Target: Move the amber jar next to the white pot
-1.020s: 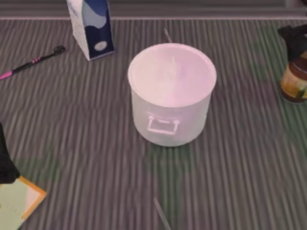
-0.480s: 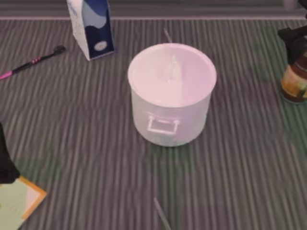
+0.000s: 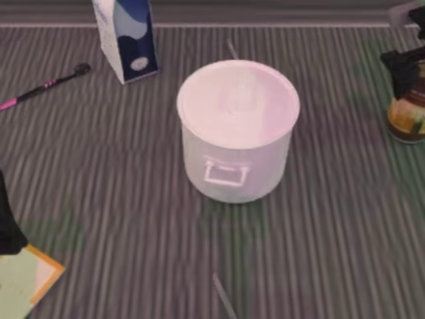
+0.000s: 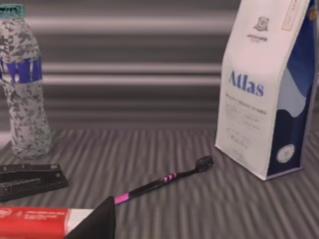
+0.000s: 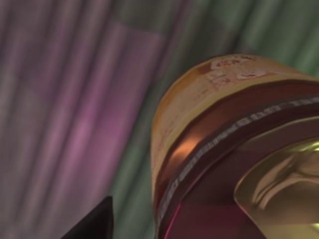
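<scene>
The white pot stands in the middle of the table, lid on, its side handle facing the near edge. The amber jar stands upright at the far right edge, well apart from the pot. My right gripper hangs just over the jar's far side, open. In the right wrist view the jar fills the lower right of the picture with its dark lid, and one dark finger stands clear of its side. My left gripper is parked at the lower left, open and holding nothing.
A blue-and-white carton stands at the back left, a black-and-pink toothbrush beside it. An orange-edged pad lies at the front left. The left wrist view also holds a water bottle, a black stapler and a red tube.
My right gripper has shifted slightly down and in over the jar. The jar, the pot and the left arm have stayed put.
</scene>
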`<state>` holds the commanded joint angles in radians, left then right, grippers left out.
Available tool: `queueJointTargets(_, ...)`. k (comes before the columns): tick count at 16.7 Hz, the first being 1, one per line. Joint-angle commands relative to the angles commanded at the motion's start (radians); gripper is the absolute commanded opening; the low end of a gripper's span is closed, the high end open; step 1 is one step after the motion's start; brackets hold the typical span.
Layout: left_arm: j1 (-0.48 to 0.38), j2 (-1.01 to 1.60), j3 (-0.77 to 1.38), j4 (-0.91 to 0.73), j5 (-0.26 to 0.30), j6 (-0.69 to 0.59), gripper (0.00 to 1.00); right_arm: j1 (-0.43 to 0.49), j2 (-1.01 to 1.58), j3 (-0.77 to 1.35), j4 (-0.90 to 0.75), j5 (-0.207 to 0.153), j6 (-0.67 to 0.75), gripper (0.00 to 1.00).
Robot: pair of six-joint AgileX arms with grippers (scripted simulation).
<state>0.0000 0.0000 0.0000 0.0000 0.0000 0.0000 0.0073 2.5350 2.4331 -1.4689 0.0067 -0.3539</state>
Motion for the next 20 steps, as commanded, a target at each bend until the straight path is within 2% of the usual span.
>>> queueJointTargets(5, 0.000, 0.000, 0.000, 0.000, 0.000, 0.000, 1.00, 0.000, -0.021, -0.122, 0.100, 0.000, -0.001, 1.00)
queueJointTargets(10, 0.000, 0.000, 0.000, 0.000, 0.000, 0.000, 1.00, 0.000, -0.024, -0.137, 0.113, 0.000, -0.001, 1.00)
queueJointTargets(20, 0.000, 0.000, 0.000, 0.000, 0.000, 0.000, 1.00, 0.000, -0.024, -0.137, 0.113, 0.000, -0.001, 0.25)
